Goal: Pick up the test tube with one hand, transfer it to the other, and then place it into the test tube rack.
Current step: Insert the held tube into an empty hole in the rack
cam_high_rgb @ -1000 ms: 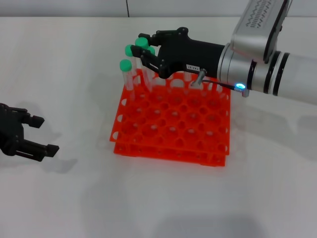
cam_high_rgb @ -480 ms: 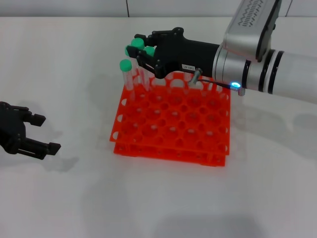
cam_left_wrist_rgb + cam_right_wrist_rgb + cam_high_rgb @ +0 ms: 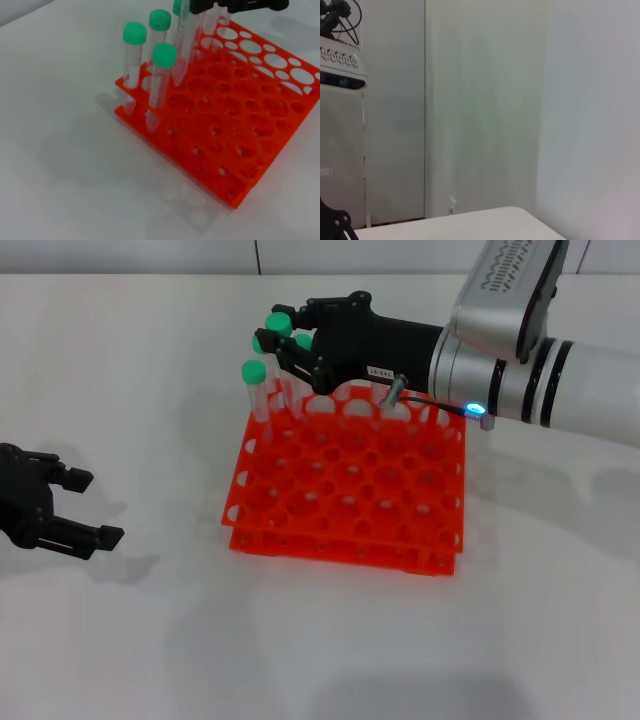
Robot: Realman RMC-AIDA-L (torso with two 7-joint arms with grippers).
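The right gripper (image 3: 285, 340) has its fingers closed on the test tube (image 3: 184, 42) above the test tube rack (image 3: 345, 480); the left gripper (image 3: 75, 508) waits open over the desk (image 3: 150, 640).

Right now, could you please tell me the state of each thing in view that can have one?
test tube: held upright by the right gripper, lower end above the rack's far-left corner area.
right gripper: shut on the test tube, over the rack's far edge.
left gripper: open, empty, parked left of the rack.
test tube rack: flat on the table, most holes empty.
other tubes: capped, upright in the rack.
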